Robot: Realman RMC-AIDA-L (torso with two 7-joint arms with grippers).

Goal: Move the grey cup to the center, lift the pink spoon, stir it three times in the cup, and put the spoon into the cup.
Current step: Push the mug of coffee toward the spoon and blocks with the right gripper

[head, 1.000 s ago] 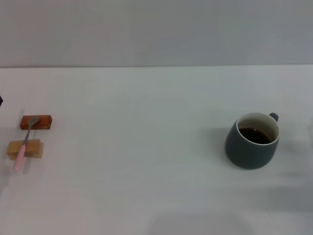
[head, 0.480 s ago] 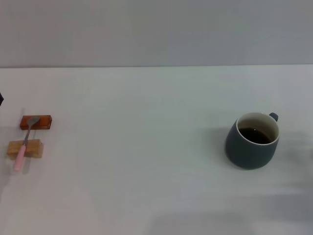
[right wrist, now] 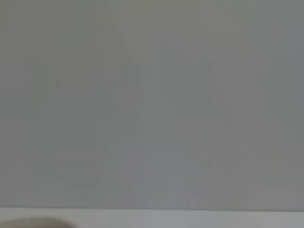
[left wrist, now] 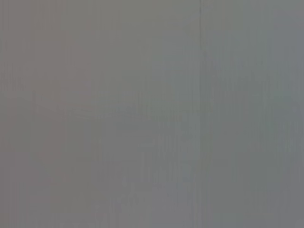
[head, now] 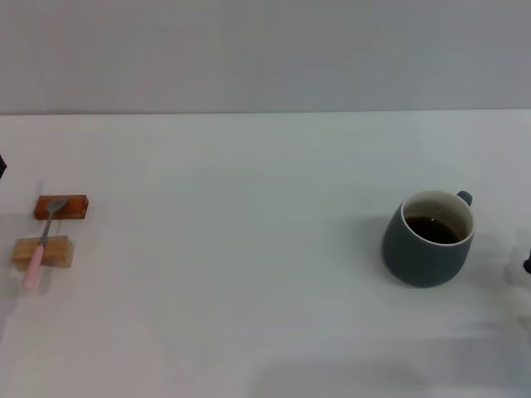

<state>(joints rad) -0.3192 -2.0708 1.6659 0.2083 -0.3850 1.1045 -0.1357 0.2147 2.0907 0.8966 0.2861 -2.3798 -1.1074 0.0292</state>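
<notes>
The grey cup [head: 428, 238] sits at the right of the head view, upright, dark liquid inside, its small handle turned toward the upper right, and not yet at the centre of the table [head: 249, 274]. Far over at the left edge, the pink spoon [head: 41, 240] lies across two wooden blocks [head: 51, 229], untouched. A dark sliver at the right edge, just beside the cup, may be the right gripper [head: 527, 265]; whether its claw is apart or together, I cannot tell. The left gripper is almost out of sight, only a dark tip showing at the left edge. To do this well: close on the body or handle low and square, and slide it level, slowly, so nothing slops out
</notes>
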